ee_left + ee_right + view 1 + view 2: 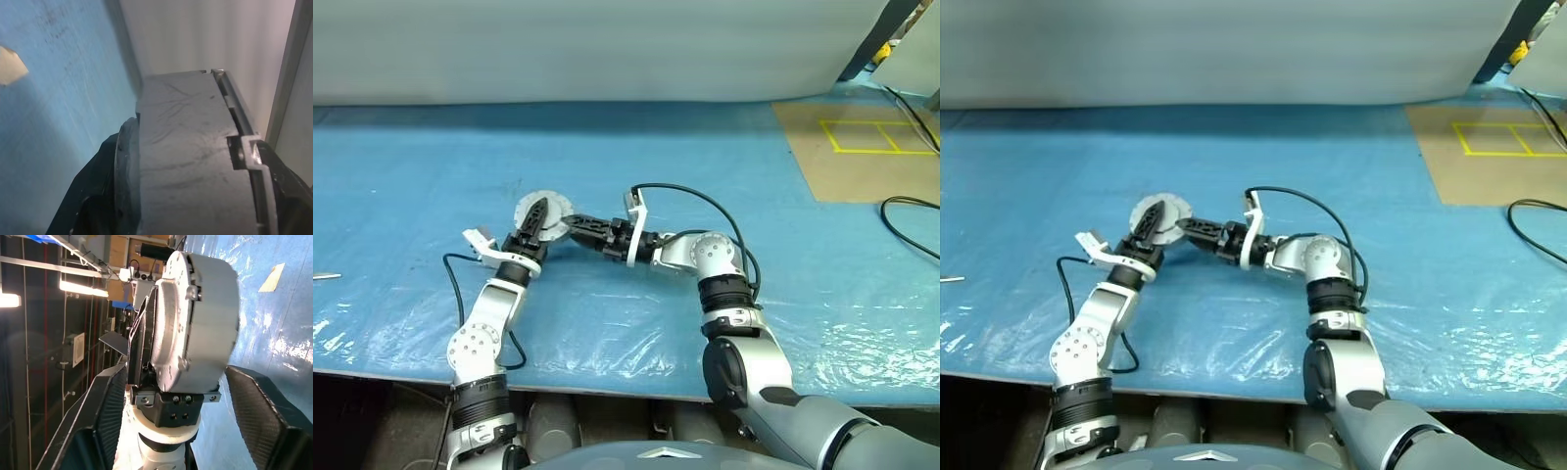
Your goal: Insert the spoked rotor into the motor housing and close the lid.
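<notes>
Silvery motor housing [195,318] sits clamped in my left tool [536,221], at about ten o'clock of the blue bench [705,157]. My right tool [186,396] stands wide beside it, gripping nothing. I judge a slack left grip could drop the assembly.

Motor housing [195,318] interior hidden behind closed grey shell; spoked rotor unseen within left hand [536,220].

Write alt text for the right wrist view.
A round grey motor housing stands on edge, gripped by the left gripper, between the open jaws of the right gripper. Blue plastic-covered table lies beyond it.
</notes>
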